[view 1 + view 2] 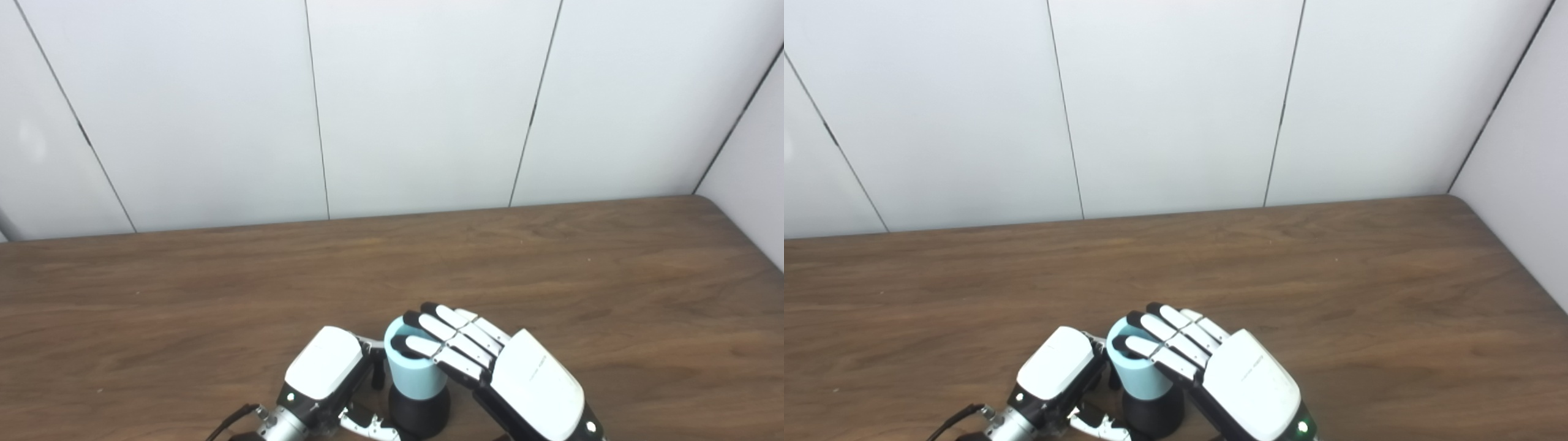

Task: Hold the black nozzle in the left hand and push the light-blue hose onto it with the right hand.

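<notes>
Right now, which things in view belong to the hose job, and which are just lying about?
Belonging to the job:
light-blue hose, standing on the nozzle
black nozzle
left robot hand, beside the nozzle
right robot hand, fingers laid over the hose top

Lying about:
nothing loose; only the wooden table and white wall panels

1. The back of the right hand (536, 386) carries a small line of grey print on its white shell; it is too small and blurred to read.
2. No other text, label, brand, number or sign can be read.
</notes>
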Robot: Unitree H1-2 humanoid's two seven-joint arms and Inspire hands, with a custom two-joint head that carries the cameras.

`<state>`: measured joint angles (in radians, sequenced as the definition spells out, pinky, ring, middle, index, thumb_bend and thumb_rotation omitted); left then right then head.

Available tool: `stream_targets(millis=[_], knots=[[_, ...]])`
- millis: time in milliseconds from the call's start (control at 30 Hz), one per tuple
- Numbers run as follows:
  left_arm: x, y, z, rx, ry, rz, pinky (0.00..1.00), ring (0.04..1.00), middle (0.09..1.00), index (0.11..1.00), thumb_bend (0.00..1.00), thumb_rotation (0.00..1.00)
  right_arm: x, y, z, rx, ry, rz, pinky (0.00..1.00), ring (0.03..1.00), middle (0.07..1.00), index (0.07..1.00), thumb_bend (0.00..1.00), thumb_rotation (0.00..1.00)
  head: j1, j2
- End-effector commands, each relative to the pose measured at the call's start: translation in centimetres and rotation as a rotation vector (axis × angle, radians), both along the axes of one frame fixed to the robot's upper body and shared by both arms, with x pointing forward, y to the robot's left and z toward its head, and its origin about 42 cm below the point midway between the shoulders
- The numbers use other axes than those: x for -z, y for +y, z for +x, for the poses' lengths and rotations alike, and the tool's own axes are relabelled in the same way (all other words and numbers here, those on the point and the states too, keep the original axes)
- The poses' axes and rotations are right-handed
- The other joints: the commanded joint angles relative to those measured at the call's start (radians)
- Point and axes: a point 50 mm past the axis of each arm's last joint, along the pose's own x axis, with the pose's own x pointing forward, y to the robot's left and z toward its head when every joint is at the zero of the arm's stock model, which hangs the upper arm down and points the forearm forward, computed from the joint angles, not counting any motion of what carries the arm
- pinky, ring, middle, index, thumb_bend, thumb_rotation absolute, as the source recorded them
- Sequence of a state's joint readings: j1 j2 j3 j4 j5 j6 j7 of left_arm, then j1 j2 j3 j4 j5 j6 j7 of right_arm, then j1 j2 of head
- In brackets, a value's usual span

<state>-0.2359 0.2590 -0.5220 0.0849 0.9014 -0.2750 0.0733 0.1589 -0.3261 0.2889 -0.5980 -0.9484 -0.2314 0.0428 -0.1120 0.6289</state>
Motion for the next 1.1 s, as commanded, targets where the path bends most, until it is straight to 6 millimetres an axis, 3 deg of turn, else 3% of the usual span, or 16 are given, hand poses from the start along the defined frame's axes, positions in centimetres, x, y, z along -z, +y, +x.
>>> stream_targets(millis=[0, 1067], knots=[[2.39, 0.89, -0.94, -0.024, 0.098, 0.097, 0.11, 0.145, 0.471, 0.48, 0.52, 0.0, 4.58, -1.18, -1.44, -0.018, 0.324, -0.296, 0.85, 0.92, 0.877, 0.814, 0.81, 0.67, -0.001, 0.001], [2.46, 1.04, -0.89, -0.017, 0.075, 0.095, 0.09, 0.135, 0.471, 0.479, 0.52, 0.0, 4.61, -1.01, -1.47, -0.019, 0.364, -0.309, 0.85, 0.892, 0.858, 0.803, 0.81, 0.66, -0.001, 0.003]])
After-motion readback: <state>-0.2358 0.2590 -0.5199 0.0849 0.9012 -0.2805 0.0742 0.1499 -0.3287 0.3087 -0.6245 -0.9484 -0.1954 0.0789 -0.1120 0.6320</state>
